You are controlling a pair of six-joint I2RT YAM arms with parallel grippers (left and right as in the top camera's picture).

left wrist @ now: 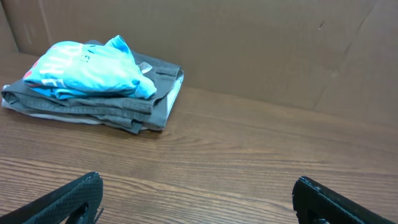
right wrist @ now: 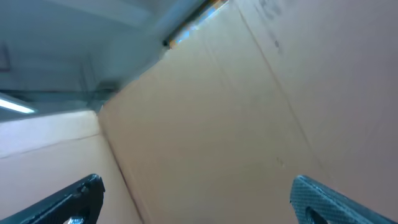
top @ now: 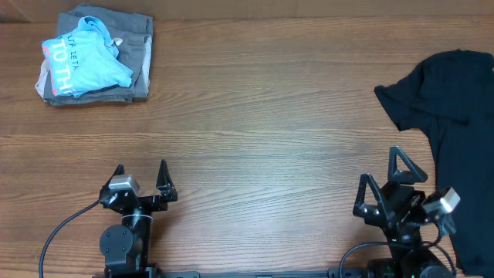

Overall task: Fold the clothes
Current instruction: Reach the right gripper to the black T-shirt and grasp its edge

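A black garment (top: 455, 116) lies spread at the table's right edge, running from the far right down to the near right and partly out of frame. My right gripper (top: 382, 171) is open and empty, just left of the garment, tilted upward; its wrist view (right wrist: 198, 186) shows only a cardboard wall and the ceiling. My left gripper (top: 140, 171) is open and empty at the near left, far from the black garment. Its fingertips (left wrist: 198, 186) hover over bare wood.
A folded grey garment (top: 139, 54) with a light blue lettered shirt (top: 85, 66) on top sits at the far left corner; both show in the left wrist view (left wrist: 118, 109) (left wrist: 81, 68). A cardboard wall (left wrist: 280, 43) backs the wooden table (top: 262, 131).
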